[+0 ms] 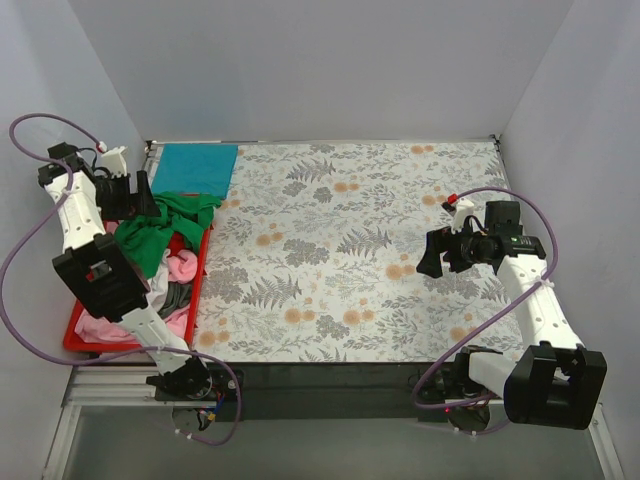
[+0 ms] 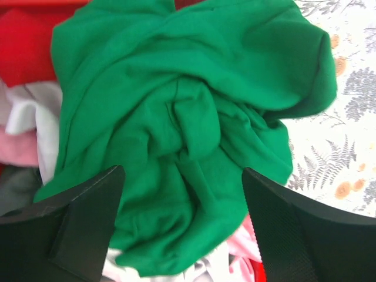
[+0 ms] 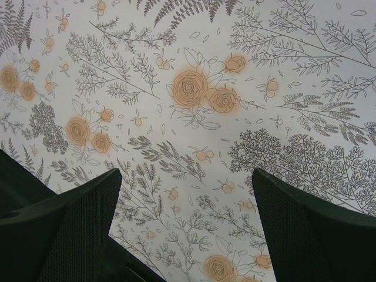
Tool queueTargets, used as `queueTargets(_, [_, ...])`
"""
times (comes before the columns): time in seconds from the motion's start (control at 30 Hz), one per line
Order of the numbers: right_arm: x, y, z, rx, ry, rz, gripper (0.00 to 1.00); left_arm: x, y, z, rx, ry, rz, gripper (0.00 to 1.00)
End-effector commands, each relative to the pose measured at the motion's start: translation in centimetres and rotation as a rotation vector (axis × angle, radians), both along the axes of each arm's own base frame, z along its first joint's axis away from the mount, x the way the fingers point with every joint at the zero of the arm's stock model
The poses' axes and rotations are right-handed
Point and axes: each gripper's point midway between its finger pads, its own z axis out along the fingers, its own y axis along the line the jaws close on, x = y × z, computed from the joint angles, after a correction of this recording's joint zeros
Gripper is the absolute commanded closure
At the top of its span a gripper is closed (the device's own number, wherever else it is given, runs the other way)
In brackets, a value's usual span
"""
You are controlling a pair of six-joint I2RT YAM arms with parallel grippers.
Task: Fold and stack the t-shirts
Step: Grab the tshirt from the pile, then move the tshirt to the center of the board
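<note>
A crumpled bright green t-shirt [image 1: 160, 235] lies on top of the pile in the red tray [image 1: 78, 336] at the left; it fills the left wrist view [image 2: 188, 117]. Pink [image 1: 183, 266], white [image 1: 158, 292] and dark grey [image 1: 176, 297] shirts lie under it. A folded teal-blue t-shirt [image 1: 196, 168] lies flat at the far left of the table. My left gripper [image 1: 140, 200] is open and hovers just above the green shirt, its jaws apart and empty [image 2: 182, 194]. My right gripper [image 1: 432, 256] is open and empty above the bare cloth at the right [image 3: 185, 194].
The grey floral-print table cloth [image 1: 360, 250] covers the table. White walls enclose the back and both sides. The red tray's long side lies along the cloth's left edge. Purple cables loop off both arms.
</note>
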Motion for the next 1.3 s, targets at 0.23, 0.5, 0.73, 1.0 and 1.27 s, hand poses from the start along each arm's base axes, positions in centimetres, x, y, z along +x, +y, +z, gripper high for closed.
queueTargets(0.23, [0.3, 0.3, 1.1, 0.012, -0.032, 0.027, 0.02, 4.6, 1.4, -2.4, 0.11, -0.033, 0.02, 0.26])
queueTargets(0.5, [0.1, 0.4, 1.2, 0.016, -0.036, 0.028, 0.02, 5.9, 2.2, 1.7, 0.141, -0.136, 0.085, 0.97])
queueTargets(0.73, [-0.1, 0.4, 1.5, 0.015, -0.049, 0.03, 0.02, 5.1, 2.2, 12.1, 0.193, -0.36, 0.137, 1.0])
queueTargets(1.0, [-0.2, 0.5, 1.7, 0.019, -0.063, 0.037, 0.02, 3.4, 0.2, 25.0, 0.181, -0.673, 0.184, 1.0])
queueTargets(1.27, [-0.1, 0.5, 2.3, 0.02, -0.083, 0.033, 0.02, 3.4, -10.1, 35.0, -0.009, -0.947, -0.057, 1.0])
